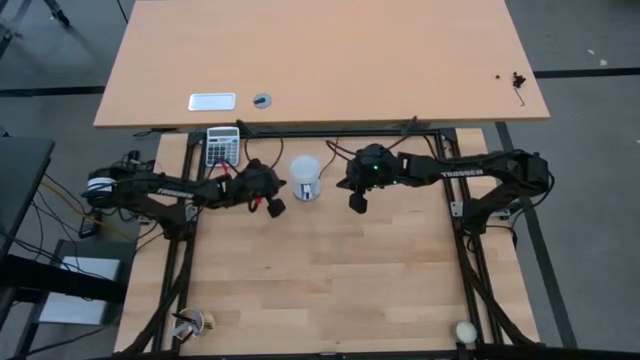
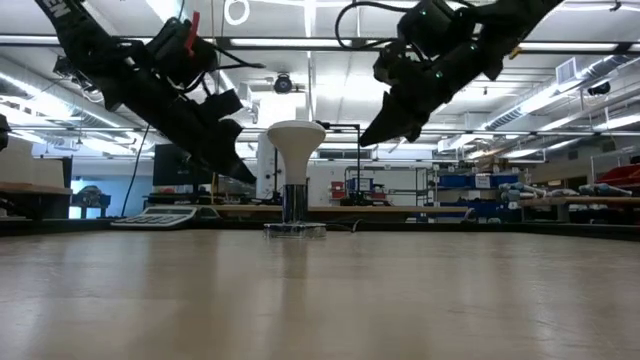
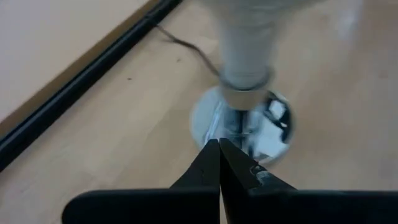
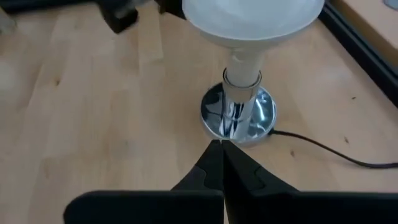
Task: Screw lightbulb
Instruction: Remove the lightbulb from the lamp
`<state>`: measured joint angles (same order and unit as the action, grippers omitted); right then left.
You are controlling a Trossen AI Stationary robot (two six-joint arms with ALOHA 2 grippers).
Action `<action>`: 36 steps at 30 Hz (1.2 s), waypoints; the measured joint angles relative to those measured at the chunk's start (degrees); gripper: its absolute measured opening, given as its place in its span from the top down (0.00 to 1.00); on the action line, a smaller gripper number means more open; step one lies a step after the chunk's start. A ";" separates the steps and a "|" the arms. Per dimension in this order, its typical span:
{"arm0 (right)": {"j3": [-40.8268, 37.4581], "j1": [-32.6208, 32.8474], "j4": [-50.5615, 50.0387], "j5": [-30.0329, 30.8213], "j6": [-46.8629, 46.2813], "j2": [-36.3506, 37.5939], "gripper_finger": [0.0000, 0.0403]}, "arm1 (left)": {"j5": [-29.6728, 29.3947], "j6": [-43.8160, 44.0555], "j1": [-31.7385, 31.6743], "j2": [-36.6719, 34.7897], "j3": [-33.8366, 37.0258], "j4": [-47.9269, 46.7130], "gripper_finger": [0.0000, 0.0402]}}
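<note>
The white lightbulb (image 1: 305, 170) stands upright, dome up, its narrow base stuck into the round silver socket (image 4: 238, 112) on the wooden table, near the far edge. A black cord (image 4: 336, 152) runs from the socket. My left gripper (image 1: 275, 207) is shut, hanging above the table just left of the bulb (image 3: 245, 43), touching nothing. My right gripper (image 1: 356, 203) is shut too, just right of the bulb (image 4: 252, 25), with nothing in it. In the low view both hang clear of the table on either side of the bulb (image 2: 296, 140).
A calculator (image 1: 222, 146) lies at the far left of the worktop, behind my left arm. A small cream ball (image 1: 465, 331) lies at the near right corner and a small object (image 1: 195, 322) at the near left. A black frame rail (image 3: 81, 81) borders the far edge.
</note>
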<state>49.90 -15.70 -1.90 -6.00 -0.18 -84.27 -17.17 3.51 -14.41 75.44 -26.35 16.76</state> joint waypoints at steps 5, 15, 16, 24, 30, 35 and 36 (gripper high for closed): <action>-4.47 0.17 7.52 -0.02 -2.78 0.00 0.99 | 3.92 -0.74 -4.21 0.75 1.22 4.69 1.00; -10.93 0.33 16.69 0.44 -6.95 0.00 0.99 | 13.97 -3.42 -8.53 13.72 -0.95 18.44 1.00; -11.45 0.33 17.81 0.44 -7.37 0.00 0.99 | 14.21 -3.73 -8.60 15.28 -1.48 19.69 1.00; -12.73 1.05 20.08 0.61 -7.63 -0.02 0.99 | 20.06 -4.36 -8.18 24.83 -5.58 23.75 1.00; -12.76 2.35 19.90 0.61 -7.70 -0.02 0.99 | 20.92 -3.20 -5.52 27.17 -6.03 24.08 1.00; -12.76 3.74 20.07 0.61 -7.83 -0.02 0.99 | 21.19 -2.35 -2.01 27.17 -6.03 24.18 1.00; -12.76 4.03 20.05 0.61 -7.83 -0.02 0.99 | 21.26 -1.78 -1.31 27.17 -6.03 24.25 1.00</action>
<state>37.15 -11.67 18.16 -5.39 -8.01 -84.29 4.09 1.73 -15.72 102.61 -32.38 41.02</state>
